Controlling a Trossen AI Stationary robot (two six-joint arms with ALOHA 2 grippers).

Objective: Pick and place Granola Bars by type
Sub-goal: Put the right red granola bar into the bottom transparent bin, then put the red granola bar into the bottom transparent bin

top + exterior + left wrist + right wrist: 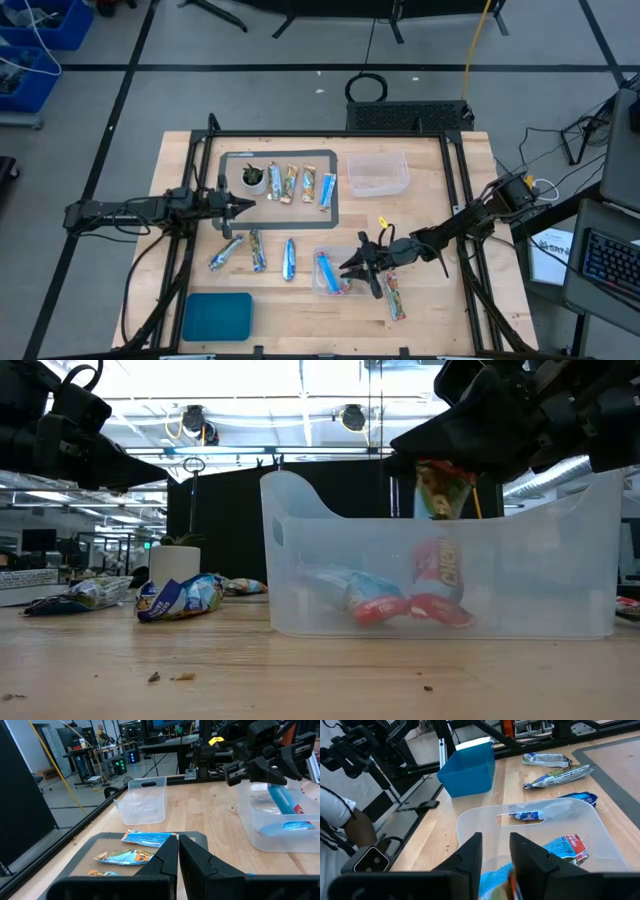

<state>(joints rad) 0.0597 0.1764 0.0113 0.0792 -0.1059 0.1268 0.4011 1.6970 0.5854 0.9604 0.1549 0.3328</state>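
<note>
So the right gripper (pixel 362 268) is hanging right over the clear bin (pixel 440 622) near the front of the desk (pixel 440 310). Its fingers are parted a little, and between them there's a green-and-red granola bar (pixel 441 488) standing upright, just above the bin's rim. I honestly can't tell if the bar is pinched or already slipping free, since the low view only shows its top half against the fingers.

Right under the gripper, inside the bin, two blue-and-red bars (pixel 368 598) already lie on the bottom. Just beside the bin, on the far side from the left arm, another bar (pixel 394 297) lies on the bare wood. Further out toward the left arm, three silvery-blue bars (pixel 257 250) lie in a loose row, and beyond them four more bars (pixel 300 184) lie on the grey mat (pixel 335 210) next to a small white pot (pixel 253 180).

The left gripper (pixel 238 206) waits at the mat's edge, closed and empty.

Looks like the drop-off step to me. Next it needs to let go fully, lift clear, then go for the nearby bar.
</note>
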